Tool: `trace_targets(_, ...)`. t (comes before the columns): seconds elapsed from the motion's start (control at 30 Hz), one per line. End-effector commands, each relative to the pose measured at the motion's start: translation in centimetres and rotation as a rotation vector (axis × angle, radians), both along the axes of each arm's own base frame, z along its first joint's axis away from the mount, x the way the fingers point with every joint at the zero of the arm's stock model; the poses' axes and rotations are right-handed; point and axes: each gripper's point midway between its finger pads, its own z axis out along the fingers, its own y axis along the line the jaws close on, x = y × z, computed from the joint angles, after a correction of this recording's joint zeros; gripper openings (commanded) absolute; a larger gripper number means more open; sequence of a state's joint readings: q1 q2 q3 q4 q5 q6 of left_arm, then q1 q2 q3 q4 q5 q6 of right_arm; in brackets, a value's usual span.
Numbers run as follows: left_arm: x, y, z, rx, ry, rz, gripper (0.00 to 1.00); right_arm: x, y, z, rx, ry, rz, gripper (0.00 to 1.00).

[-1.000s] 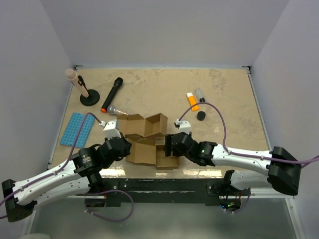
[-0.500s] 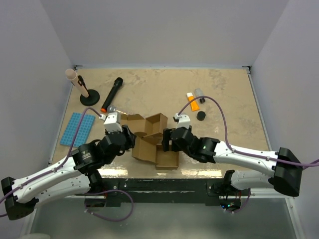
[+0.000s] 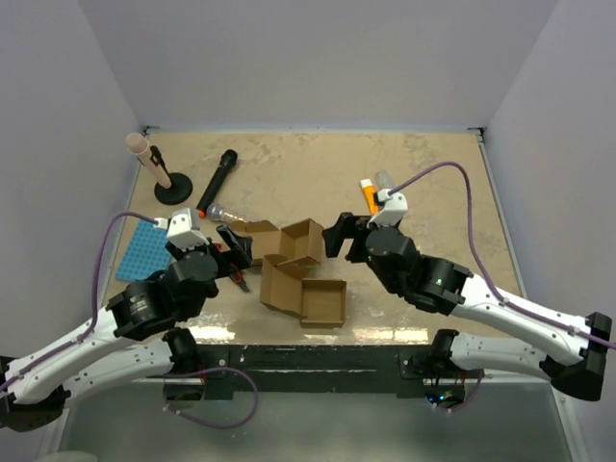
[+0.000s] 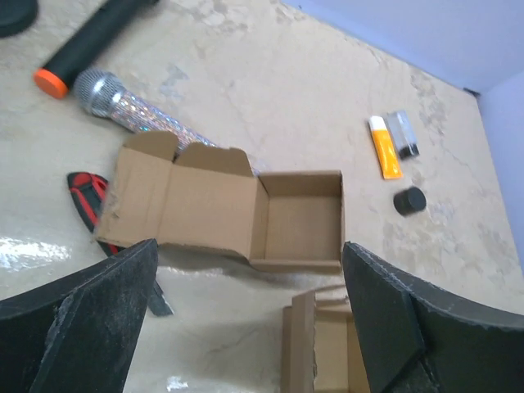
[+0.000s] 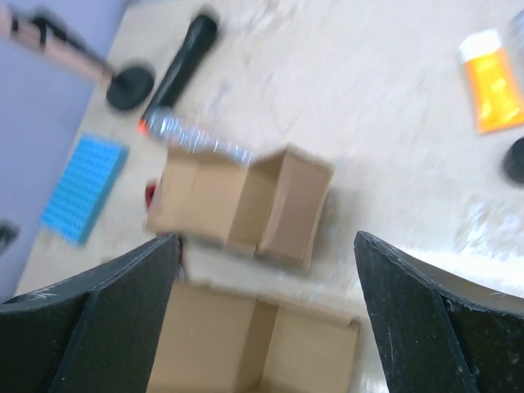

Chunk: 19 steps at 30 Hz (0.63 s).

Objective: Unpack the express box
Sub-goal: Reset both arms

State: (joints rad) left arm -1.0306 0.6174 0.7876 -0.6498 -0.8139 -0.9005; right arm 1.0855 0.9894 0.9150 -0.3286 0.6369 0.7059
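Brown cardboard express box [image 3: 289, 243], flaps open, lies between my two grippers, its long axis running from one to the other. Left gripper [image 3: 234, 252] and right gripper [image 3: 339, 234] both gape wide, empty; neither looks clearly nearer.

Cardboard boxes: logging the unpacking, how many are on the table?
2. The far box lies open mid-table, by the glittery microphone; the near box sits open, closer to the arm bases. None looks hidden.
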Motion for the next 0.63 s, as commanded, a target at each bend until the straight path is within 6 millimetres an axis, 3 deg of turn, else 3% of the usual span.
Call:
trace_targets(0.0, 1.3, 2.3, 1.0, 0.105, -0.051, 0.135, 1.0, 5.4, -5.4, 2.7, -0.029, -0.083, -0.241, 0.94)
trace_targets(0.03, 1.5, 1.8, 0.4, 0.113, -0.037, 0.113, 1.0, 6.2, -5.5, 2.5, -0.018, -0.074, -0.221, 0.94)
trace_targets(0.07, 1.8, 1.9, 0.2, 0.112, -0.035, 0.117, 1.0, 7.7, -7.5, 2.5, -0.014, -0.076, -0.281, 0.94)
trace_targets(0.17, 2.5, 1.8, -0.6, 0.052, -0.015, 0.122, 1.0, 9.0, -8.9, 2.3, 0.002, -0.079, -0.312, 0.94)
trace_targets(0.37, 2.8, 1.0, -0.6, -0.009, 0.02, 0.133, 1.0, 9.0, -8.7, 2.3, -0.006, -0.092, -0.292, 0.94)
trace_targets(0.6, 3.3, -0.2, -2.0, 0.052, 0.138, 0.159, 1.0, 8.8, -8.1, 1.8, -0.039, -0.095, -0.233, 0.94)
